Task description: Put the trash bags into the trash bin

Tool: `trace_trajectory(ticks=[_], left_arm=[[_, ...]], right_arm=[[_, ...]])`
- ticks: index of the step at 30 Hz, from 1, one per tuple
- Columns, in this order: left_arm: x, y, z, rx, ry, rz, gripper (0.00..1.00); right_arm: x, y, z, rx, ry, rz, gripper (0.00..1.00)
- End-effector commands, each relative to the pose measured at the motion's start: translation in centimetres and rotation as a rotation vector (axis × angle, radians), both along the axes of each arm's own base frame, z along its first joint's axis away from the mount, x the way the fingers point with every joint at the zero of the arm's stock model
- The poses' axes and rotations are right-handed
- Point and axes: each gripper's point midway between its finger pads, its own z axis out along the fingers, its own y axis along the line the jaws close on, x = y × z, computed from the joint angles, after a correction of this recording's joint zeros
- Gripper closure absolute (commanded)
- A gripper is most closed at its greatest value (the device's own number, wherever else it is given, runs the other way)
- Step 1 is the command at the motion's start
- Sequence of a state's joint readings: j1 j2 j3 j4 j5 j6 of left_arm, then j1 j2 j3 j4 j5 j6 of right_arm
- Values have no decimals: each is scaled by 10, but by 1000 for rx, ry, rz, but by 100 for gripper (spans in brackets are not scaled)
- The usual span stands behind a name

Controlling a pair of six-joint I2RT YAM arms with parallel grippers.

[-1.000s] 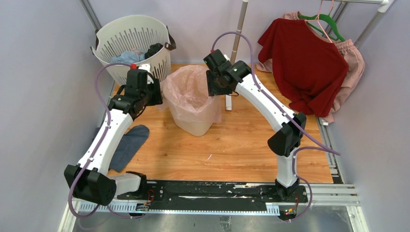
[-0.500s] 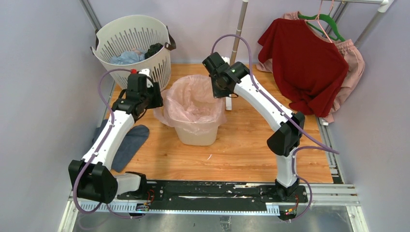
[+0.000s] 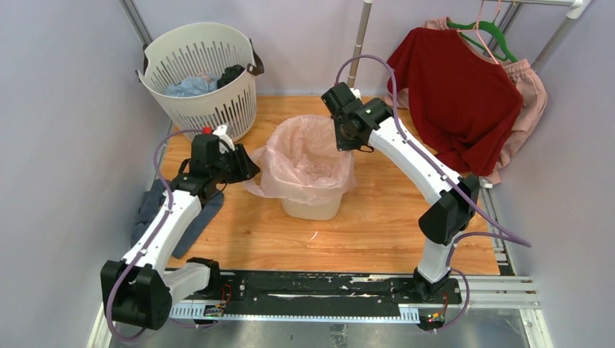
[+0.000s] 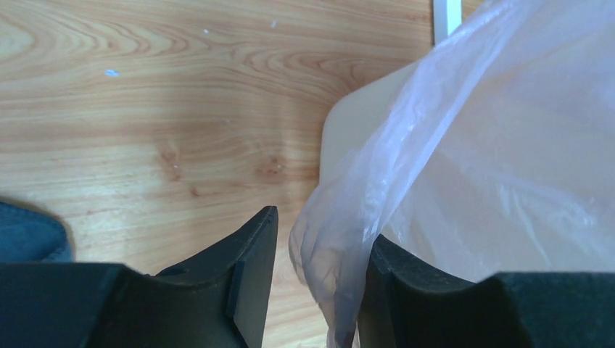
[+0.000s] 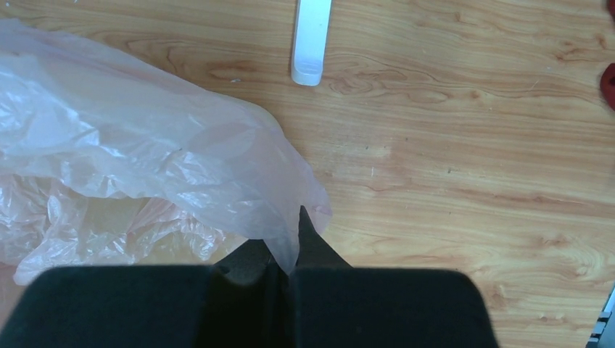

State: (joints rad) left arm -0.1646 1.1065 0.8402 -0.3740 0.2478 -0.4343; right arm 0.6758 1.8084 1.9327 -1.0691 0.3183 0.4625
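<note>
One crinkly, see-through pink trash bag (image 3: 308, 154) is draped over the smooth cream trash bin (image 3: 313, 209) mid-table (image 3: 377, 221). Right claw (image 5: 290, 270) is pinched tight on its far-right edge. Left claw (image 4: 319, 235) has jaws apart, film bunched between. Open wood grain out front.

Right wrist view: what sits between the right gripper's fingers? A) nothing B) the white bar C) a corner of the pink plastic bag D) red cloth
C: the right gripper is shut on a corner of the translucent pink bag, while the white bar lies apart on the wood floor.
</note>
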Motion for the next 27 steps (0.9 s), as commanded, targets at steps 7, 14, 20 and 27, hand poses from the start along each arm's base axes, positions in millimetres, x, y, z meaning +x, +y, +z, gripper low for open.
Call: trace_trajectory(ticks=[7,14,20,27], left_arm=[[-4,-51,-15,-189,-133,-85,55],[1,-77,-8,-207,-226,-166,53],[-8,-59,23,-51,-157,-171,45],[-23,-54,40,-9,-74,-197,42]], right_arm=[[-3,-17,1,1,-6,40,100],[-9,-16,-3,16,15,71,100],[-15,-24,14,-6,16,100,70],[-22,-29,33,-1,-2,130,56]])
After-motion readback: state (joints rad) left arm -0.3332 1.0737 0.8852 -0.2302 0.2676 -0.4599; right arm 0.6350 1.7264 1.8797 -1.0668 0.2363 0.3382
